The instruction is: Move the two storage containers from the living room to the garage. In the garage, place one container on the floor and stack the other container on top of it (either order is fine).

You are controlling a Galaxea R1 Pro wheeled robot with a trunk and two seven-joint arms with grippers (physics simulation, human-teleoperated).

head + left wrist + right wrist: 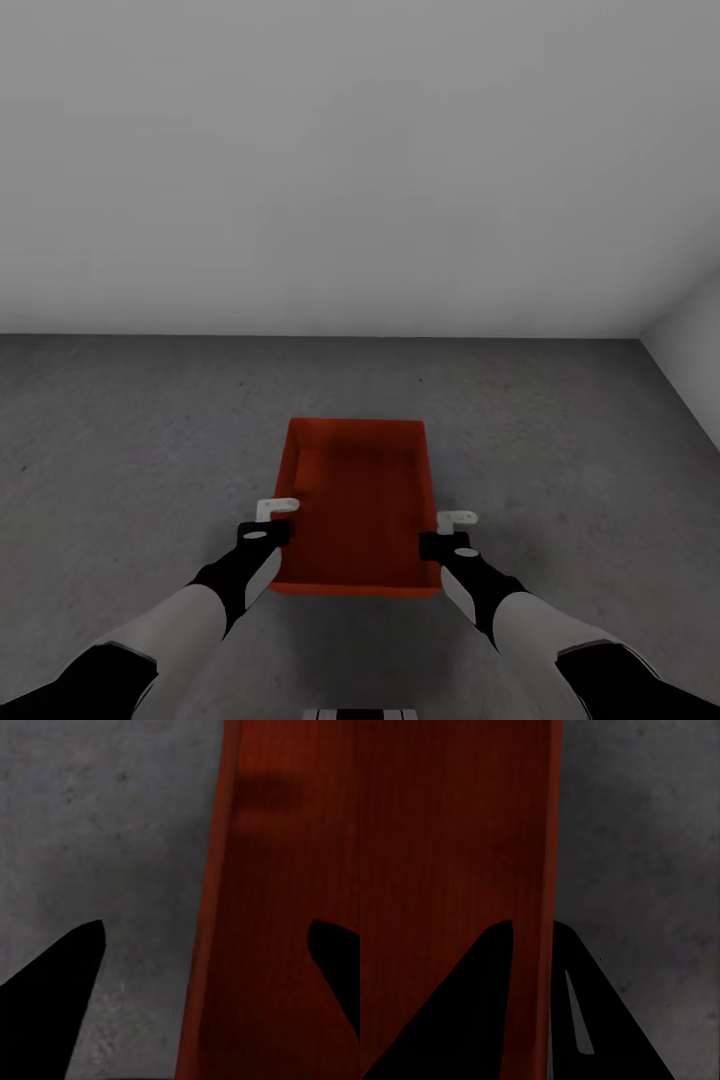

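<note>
Reaching forward from the near edge of the head view, left pincer (272,522) and right pincer (452,530), one at each long side of an orange-red container (360,505). Left wrist view: fingers (52,997) spread wide, straddling the left wall without gripping it. Right wrist view: fingers (472,1012) partly open around the thin right wall, one inside, one outside. Container open-topped, empty, level, over the dark grey garage floor (130,450); resting or just lifted, impossible to tell. Likely light and stiff, yet thin-walled and smooth, so prone to slip or twist under a one-sided grip; best taken by both long walls near mid-length. Beyond, a plain pale wall (360,160).
</note>
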